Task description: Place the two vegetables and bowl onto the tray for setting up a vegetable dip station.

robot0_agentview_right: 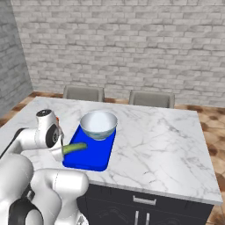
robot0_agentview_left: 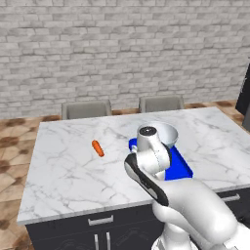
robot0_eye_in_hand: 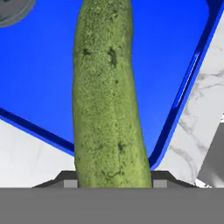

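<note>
Your gripper (robot0_eye_in_hand: 113,183) is clamped on the cucumber (robot0_eye_in_hand: 107,96), one finger on each side of its near end, and the cucumber sticks out lengthwise over the blue tray (robot0_eye_in_hand: 39,74). From the right base camera you can see the cucumber (robot0_agentview_right: 74,148) poking out past the arm over the tray's (robot0_agentview_right: 94,156) near left part, though you can't tell if it touches the tray. The bowl (robot0_agentview_right: 98,124) already sits on the tray's far end. Your carrot (robot0_agentview_left: 98,148) is lying alone on the marble counter (robot0_agentview_left: 63,166), well left of the tray. Two grey chairs (robot0_agentview_left: 86,109) stand behind the counter, against the brick wall (robot0_agentview_left: 122,49).
</note>
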Robot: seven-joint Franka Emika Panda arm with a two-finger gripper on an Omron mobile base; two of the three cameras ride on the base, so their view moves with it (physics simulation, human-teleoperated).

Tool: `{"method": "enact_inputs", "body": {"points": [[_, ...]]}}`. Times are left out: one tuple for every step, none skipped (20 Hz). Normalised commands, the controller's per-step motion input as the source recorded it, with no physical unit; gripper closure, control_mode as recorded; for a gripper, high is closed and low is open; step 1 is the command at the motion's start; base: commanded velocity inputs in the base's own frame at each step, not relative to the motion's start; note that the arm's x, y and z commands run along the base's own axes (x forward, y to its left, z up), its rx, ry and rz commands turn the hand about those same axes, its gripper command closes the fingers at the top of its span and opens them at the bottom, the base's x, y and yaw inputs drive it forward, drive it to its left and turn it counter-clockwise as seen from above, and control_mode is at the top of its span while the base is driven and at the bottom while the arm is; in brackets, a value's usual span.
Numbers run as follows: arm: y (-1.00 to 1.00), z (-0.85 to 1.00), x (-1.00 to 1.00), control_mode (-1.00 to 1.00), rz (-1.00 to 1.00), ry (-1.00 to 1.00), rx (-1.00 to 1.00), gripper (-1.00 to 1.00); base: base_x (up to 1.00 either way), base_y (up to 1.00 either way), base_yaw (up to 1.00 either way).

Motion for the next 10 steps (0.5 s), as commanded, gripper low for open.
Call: {"method": "enact_inputs", "body": {"points": [[-0.47,-0.06,0.01,-1.00,-0.20,-0.09,0.11,1.00,0.00,0.00,0.00],[-0.34,-0.02,0.08,-1.00,-0.09,-0.12,0.08,1.00,0.00,0.00,0.00],[-0.42,-0.03,0.19,-1.00,-0.07,-0.10,0.09,1.00,0.00,0.00,0.00],[-0.41,-0.03,0.25,-1.00,-0.06,-0.10,0.09,1.00,0.00,0.00,0.00],[-0.38,-0.01,0.25,-1.00,-0.06,-0.11,0.08,1.00,0.00,0.00,0.00],[-0.36,0.00,0.28,-1.00,-0.06,-0.10,0.08,1.00,0.00,0.00,0.00],[-0.35,0.00,0.29,-1.00,-0.07,-0.09,0.07,1.00,0.00,0.00,0.00],[-0.35,-0.05,0.26,-1.00,-0.08,-0.07,0.06,1.00,0.00,0.00,0.00],[-0.37,-0.12,0.11,-1.00,-0.10,-0.06,0.05,1.00,0.00,0.00,0.00],[-0.39,-0.20,0.00,-1.00,-0.14,-0.04,0.04,1.00,0.00,0.00,0.00]]}}
